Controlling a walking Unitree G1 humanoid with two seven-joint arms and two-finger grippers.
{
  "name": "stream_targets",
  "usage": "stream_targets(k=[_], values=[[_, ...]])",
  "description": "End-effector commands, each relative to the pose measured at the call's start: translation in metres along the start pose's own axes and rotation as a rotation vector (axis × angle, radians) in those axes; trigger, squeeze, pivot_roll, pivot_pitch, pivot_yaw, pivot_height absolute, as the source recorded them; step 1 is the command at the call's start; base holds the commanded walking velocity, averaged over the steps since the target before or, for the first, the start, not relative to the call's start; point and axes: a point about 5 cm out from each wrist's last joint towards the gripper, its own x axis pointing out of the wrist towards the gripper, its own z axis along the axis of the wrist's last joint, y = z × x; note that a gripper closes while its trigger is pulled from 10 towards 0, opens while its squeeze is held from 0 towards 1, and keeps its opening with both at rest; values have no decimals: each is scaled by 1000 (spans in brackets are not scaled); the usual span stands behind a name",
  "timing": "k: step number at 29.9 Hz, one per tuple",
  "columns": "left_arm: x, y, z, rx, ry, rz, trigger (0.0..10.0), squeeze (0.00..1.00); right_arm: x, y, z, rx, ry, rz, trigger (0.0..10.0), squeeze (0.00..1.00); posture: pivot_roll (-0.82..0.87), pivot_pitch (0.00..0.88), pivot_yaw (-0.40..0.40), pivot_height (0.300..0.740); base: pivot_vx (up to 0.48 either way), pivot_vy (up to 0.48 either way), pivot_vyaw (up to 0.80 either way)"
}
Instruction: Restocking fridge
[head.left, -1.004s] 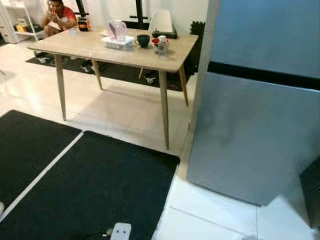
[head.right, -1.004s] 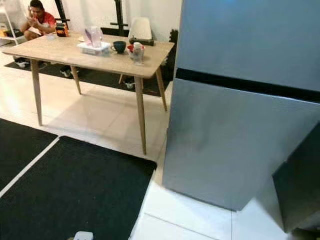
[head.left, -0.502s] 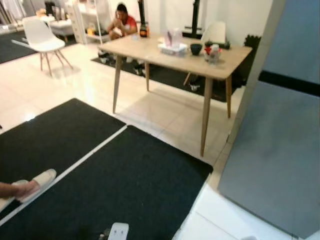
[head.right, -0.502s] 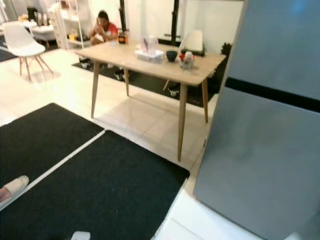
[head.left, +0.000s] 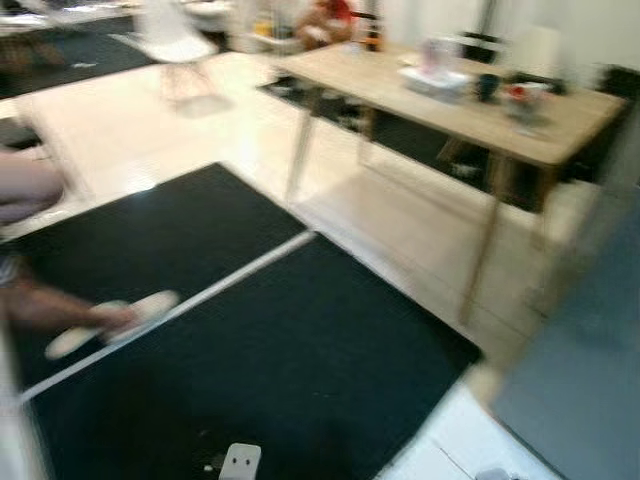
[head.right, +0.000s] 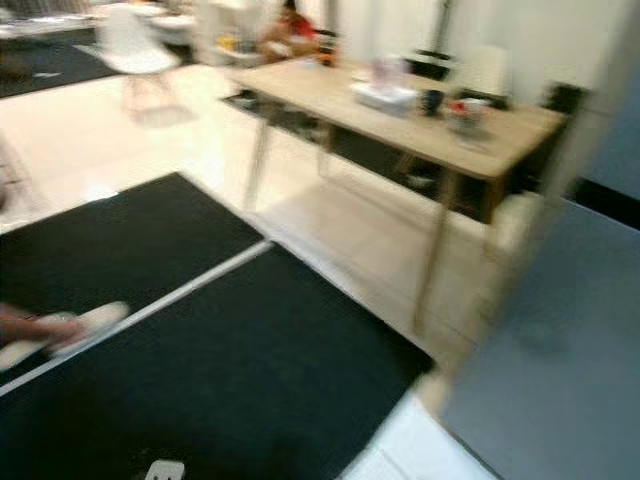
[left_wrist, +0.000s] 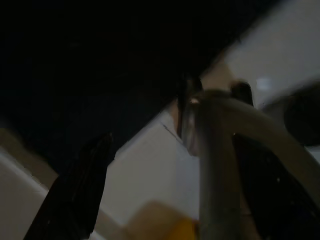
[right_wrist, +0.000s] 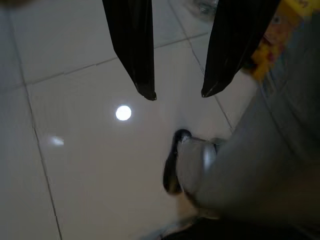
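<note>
Right now your fridge sits off to the robot's right, doors shut, its tall axis upright, so the right arm is nearer. Your supplies look to be on the wooden table ahead, well apart from either arm. The right gripper hangs over white tile, fingers spread, holding nothing. The left gripper's state you cannot tell; its view is dark. Blur smears the tabletop items and a person's slippered foot on the black mat.

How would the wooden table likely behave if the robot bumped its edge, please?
The table stands on thin splayed legs, so it would probably slide on the glossy tiles rather than tip. The small items on top look light and might topple.
</note>
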Motion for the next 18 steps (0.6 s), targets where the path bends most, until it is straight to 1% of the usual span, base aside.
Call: stream_targets(k=[1, 18], values=[[-2, -5, -19, -1, 82, -18, 10000, 0, 0, 3, -2, 4, 4, 12, 10000, 0, -96, 0, -13, 740, 0, 0, 800], [-2, -5, -19, -3, 77, -15, 10000, 0, 1, 6, -3, -11, 7, 33, 10000, 0, -95, 0, -13, 740, 0, 0, 800]])
